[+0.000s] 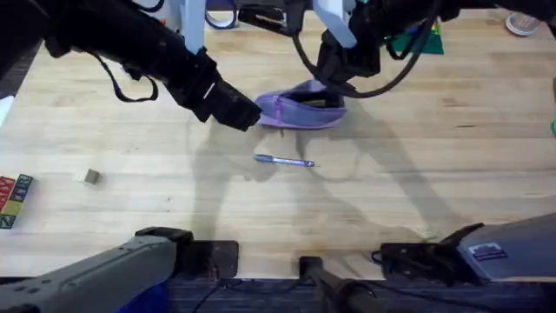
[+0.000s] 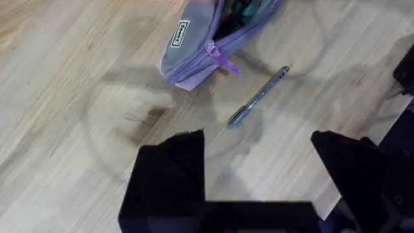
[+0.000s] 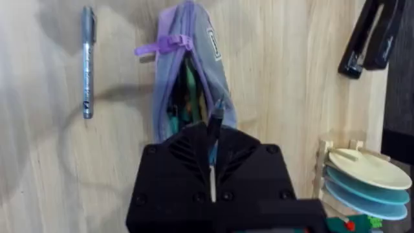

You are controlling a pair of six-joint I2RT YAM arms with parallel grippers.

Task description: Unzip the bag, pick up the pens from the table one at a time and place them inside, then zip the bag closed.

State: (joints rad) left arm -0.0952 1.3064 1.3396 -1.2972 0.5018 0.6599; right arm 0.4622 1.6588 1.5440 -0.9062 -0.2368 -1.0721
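The lavender bag (image 1: 304, 111) lies on the table (image 1: 417, 174) with its zipper open; its purple pull tab (image 3: 158, 46) hangs at one end. My right gripper (image 3: 212, 139) is right over the opening, shut on a thin dark pen (image 3: 217, 116) whose tip is still above the bag (image 3: 191, 71). In the overhead view that gripper (image 1: 334, 83) sits over the bag's right half. A silvery blue-grey pen (image 1: 284, 160) lies flat just in front of the bag. By the bag's left end my left gripper (image 1: 239, 113) hovers open and holds nothing, its fingers (image 2: 171, 175) off the bag (image 2: 207, 39) and the pen (image 2: 259, 97).
A small wooden block (image 1: 90, 176) and coloured blocks (image 1: 13, 200) lie at the left edge. A black stapler-like tool (image 3: 365, 39) and a rack of stacked plates (image 3: 362, 175) stand beyond the bag. A green object (image 1: 426, 39) sits at the back right.
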